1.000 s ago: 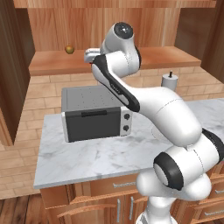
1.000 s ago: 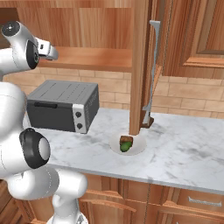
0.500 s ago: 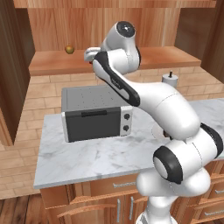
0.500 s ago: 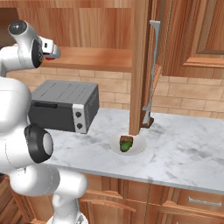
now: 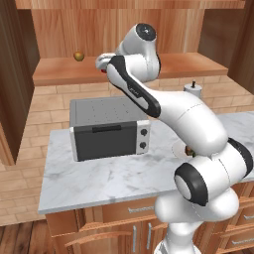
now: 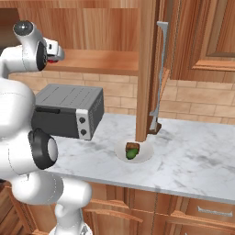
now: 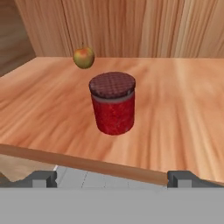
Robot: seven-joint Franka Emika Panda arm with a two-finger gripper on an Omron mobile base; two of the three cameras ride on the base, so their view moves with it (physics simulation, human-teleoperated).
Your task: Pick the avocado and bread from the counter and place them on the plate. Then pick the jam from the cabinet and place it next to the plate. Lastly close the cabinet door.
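- In front of the jam, at the near edge of the cabinet shelf, the gripper is standing with its two dark fingertips spread wide apart, holding nothing and touching nothing.
- Just beyond the shelf edge, the jam is sitting upright on the plank, its dark red lid facing up, centred between the open fingertips but clear of them.
- Behind the jam and slightly to its left in the hand view, a yellowish-brown round fruit is resting near the wood-grain back of the cabinet; in the left base view the same fruit is lying on the shelf, left of the arm's wrist.
- Below the jam, a grey toaster oven is standing on the counter, under the shelf.
- Below and to the right of the jam in the right base view, the plate is lying on the counter, carrying the avocado with the bread touching it on the far side.
- Directly behind the plate, the open cabinet door is hanging edge-on, with a silver handle along it.
- Below the right part of the jam's shelf in the left base view, a white cylindrical item is standing by the brick wall.
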